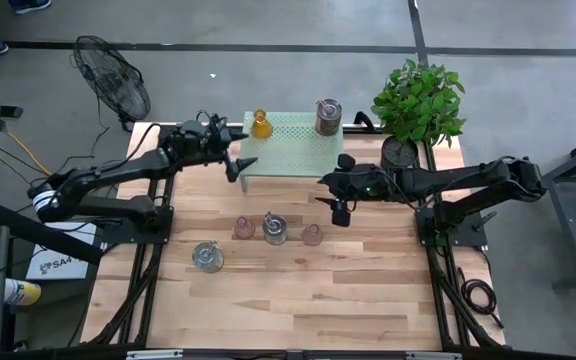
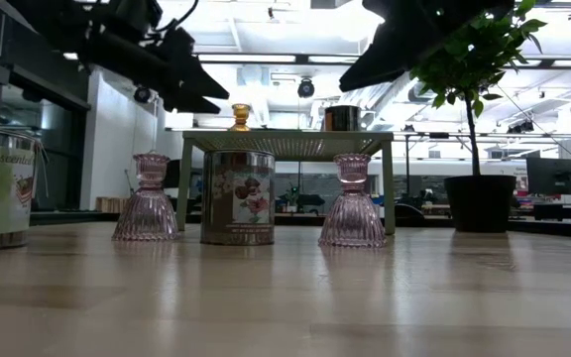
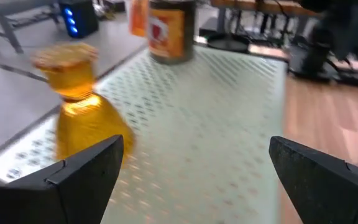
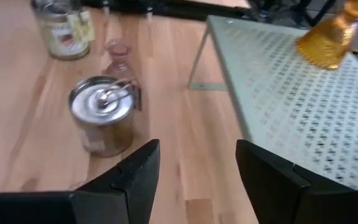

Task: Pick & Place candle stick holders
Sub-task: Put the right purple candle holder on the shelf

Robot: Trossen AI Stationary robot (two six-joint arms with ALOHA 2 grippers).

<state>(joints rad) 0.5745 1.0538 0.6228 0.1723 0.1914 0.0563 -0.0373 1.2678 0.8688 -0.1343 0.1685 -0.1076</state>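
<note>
My left jaws gape wide, empty, amber holder [image 3: 79, 106] just ahead over the stand's [image 1: 293, 150] edge; right jaws half-open, empty, above bare bench [image 1: 368, 290]

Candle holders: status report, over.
Left claw open beside amber holder on green stand. Right claw empty, off stand's front edge. One glass holder on stand, two on table. Nothing blocking.

Left gripper [image 1: 240, 150] raised, jaws spread wide, empty, right gripper [image 1: 334, 196] raised, jaws parted, empty
</note>
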